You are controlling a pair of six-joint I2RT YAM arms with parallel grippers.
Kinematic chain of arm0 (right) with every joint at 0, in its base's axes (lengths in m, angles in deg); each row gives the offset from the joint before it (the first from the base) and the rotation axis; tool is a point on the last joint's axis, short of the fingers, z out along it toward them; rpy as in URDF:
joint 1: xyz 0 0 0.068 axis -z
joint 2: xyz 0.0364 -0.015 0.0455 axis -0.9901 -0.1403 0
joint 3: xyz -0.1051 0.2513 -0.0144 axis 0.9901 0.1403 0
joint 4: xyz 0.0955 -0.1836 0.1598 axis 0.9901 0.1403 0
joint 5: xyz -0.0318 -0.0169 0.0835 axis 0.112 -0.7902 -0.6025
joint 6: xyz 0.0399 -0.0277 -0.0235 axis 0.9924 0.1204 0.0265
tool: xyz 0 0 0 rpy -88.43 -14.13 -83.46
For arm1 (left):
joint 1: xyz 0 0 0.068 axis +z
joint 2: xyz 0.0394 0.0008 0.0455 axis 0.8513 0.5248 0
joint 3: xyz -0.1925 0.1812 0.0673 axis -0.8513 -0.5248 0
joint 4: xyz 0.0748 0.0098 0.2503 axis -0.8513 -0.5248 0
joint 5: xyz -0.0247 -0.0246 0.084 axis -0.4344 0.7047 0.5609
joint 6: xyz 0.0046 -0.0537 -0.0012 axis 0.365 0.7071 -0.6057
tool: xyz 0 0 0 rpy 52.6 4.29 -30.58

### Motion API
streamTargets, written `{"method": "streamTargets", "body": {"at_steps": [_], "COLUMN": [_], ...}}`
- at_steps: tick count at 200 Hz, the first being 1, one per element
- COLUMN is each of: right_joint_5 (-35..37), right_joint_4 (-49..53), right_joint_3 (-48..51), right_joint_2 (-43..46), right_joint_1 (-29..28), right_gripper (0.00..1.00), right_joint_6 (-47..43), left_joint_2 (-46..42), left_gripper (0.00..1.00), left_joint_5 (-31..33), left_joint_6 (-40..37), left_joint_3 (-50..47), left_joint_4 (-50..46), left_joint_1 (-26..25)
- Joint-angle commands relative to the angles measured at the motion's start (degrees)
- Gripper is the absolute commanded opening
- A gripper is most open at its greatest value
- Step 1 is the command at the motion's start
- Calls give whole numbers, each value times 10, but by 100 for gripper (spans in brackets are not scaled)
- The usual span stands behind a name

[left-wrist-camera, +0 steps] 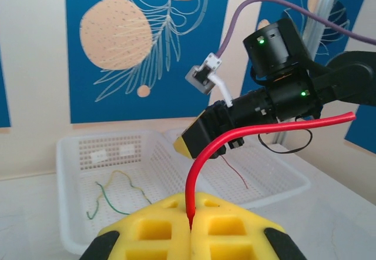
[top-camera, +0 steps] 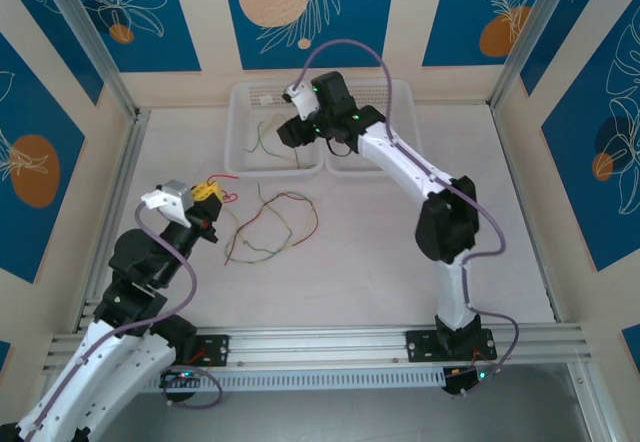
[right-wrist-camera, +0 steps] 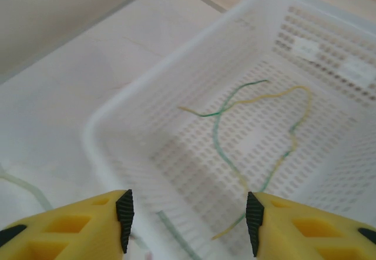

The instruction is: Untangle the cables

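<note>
My left gripper [top-camera: 207,198] hovers over the table's left side, its yellow fingers [left-wrist-camera: 158,227] shut on a red cable [left-wrist-camera: 202,154] that curves up and off to the right. A loose tangle of red, green and tan cables [top-camera: 270,227] lies on the table just right of it. My right gripper [top-camera: 292,132] is open above the left white basket [top-camera: 240,127], with nothing between its pads [right-wrist-camera: 124,219]. Inside that basket lie a green cable and a yellowish one [right-wrist-camera: 258,130], crossing each other.
A second white basket [top-camera: 395,157] stands beside the first at the back, with a thin red wire [left-wrist-camera: 235,172] in it. The right arm [top-camera: 440,217] stretches across the table's right half. Cage posts and walls close in on both sides.
</note>
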Motion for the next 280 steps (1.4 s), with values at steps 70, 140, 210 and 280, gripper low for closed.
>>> {"method": "streamTargets", "body": {"at_steps": [70,140,210,280], "right_joint_5": [-324,-252,-239,-104], "right_joint_4": [-443,-397,-374,-299], "right_joint_3": [468,461,441,435], "right_joint_2": [329,313,305,340], "right_joint_1": [-23,-104,-97,6], "right_gripper": [81,71,0,0], "right_joint_6": [99,27,20,92], "left_joint_2": [154,203,171,102], "left_gripper": [0,0,0,100], "left_joint_5": [-224,-236,-205,63], "left_joint_6": [113,128,114,122], "left_joint_3": [61,57,55,-6], "left_joint_4": [176,226,179,136], "left_joint_1": [7,7,7,7]}}
